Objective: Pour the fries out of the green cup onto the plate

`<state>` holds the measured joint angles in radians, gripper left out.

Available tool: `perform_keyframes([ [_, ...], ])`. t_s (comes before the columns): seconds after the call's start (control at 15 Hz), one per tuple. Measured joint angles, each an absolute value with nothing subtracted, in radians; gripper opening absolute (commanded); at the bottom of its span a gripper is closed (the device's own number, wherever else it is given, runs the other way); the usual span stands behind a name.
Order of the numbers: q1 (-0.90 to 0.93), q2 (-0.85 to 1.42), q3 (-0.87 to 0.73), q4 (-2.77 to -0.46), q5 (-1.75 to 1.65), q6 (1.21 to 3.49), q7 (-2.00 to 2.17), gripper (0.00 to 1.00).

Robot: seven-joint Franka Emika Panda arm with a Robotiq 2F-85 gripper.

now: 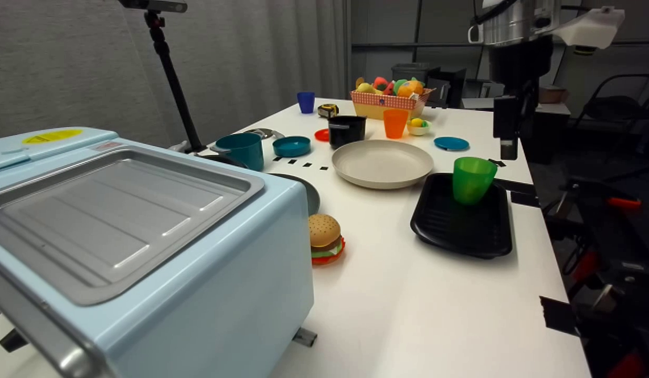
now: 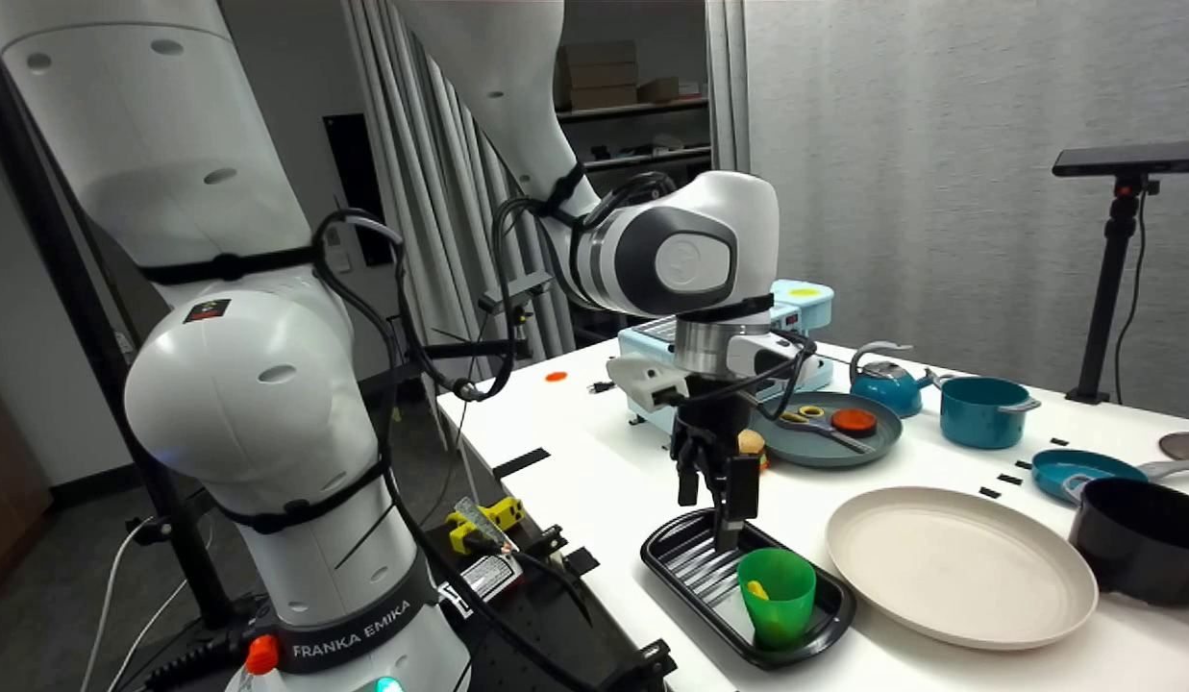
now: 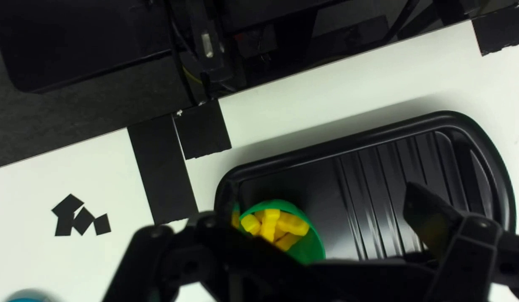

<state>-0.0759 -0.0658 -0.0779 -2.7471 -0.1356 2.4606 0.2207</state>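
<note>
The bright green cup (image 1: 470,184) stands on the black tray in both exterior views (image 2: 791,607). Yellow fries (image 3: 280,224) lie inside the cup, which shows partly in the wrist view (image 3: 308,248); a few also show in an exterior view (image 2: 756,589). The cream-white plate (image 1: 383,164) lies bare beside the tray in both exterior views (image 2: 959,567); it is out of the wrist view. My gripper (image 2: 711,519) is open and empty above the tray, apart from the cup. In the wrist view its fingers (image 3: 347,228) are spread, and the left one hides part of the cup.
The black tray (image 1: 460,231) lies near the table edge. A black pot (image 2: 1142,538) and a blue disc (image 1: 451,143) are near the plate. An orange cup (image 1: 395,124), a toy burger (image 1: 325,236) and a large light-blue oven (image 1: 224,278) also stand on the table.
</note>
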Motion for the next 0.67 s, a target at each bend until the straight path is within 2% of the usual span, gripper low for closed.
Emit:
perform_keyframes([
  [0.67, -0.076, 0.103, -0.095, -2.744, -0.192, 2.645, 0.288, 1.0],
])
